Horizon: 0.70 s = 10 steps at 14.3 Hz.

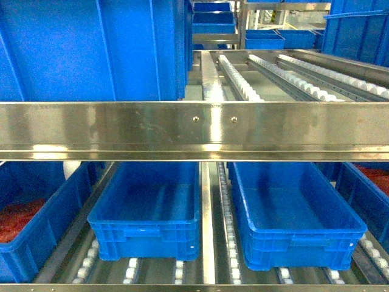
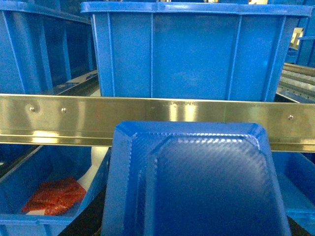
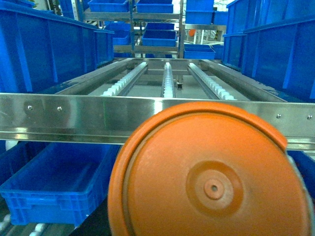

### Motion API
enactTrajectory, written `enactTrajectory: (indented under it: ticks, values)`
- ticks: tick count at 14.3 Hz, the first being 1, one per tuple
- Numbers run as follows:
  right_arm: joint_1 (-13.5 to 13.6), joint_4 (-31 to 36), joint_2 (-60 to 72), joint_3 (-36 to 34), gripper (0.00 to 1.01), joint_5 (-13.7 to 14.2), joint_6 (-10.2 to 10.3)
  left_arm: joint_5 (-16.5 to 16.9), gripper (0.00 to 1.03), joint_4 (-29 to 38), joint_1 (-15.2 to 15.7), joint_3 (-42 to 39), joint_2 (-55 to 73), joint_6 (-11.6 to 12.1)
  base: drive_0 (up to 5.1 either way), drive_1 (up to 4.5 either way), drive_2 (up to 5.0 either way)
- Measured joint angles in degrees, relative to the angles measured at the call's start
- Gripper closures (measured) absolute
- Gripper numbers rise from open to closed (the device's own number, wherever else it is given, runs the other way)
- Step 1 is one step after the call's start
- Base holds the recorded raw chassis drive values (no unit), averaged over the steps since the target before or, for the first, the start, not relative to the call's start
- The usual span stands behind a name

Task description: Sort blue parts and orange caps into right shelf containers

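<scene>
A blue part [image 2: 197, 182] with a smooth, round-cornered face fills the lower left wrist view. It hangs close to the camera in front of the steel shelf rail [image 2: 74, 115] and hides my left gripper's fingers. An orange cap [image 3: 211, 177], round with a small centre hole, fills the lower right wrist view the same way and hides my right gripper's fingers. Two empty blue containers [image 1: 143, 240] [image 1: 298, 246] stand side by side on the lower shelf's rollers. One of them, an empty container [image 3: 49, 201], also shows in the right wrist view. Neither gripper appears in the head view.
A wide steel rail [image 1: 194, 131] crosses between the shelf levels. A tall blue bin [image 1: 91, 48] stands on the upper level at left, beside white roller tracks [image 1: 243, 79]. Bins holding red contents sit at far left [image 1: 36, 243] and far right [image 1: 364, 207]. Red bagged stuff [image 2: 54, 195] lies in the left bin.
</scene>
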Motion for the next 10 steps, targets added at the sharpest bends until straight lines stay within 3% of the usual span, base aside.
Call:
enactTrajectory:
  ticks: [10]
  values:
    - [0.0, 0.1, 0.0, 0.0, 0.57, 0.1, 0.0, 0.0, 0.6, 0.2, 0.0, 0.0, 0.0, 0.0, 0.0, 0.0, 0.0]
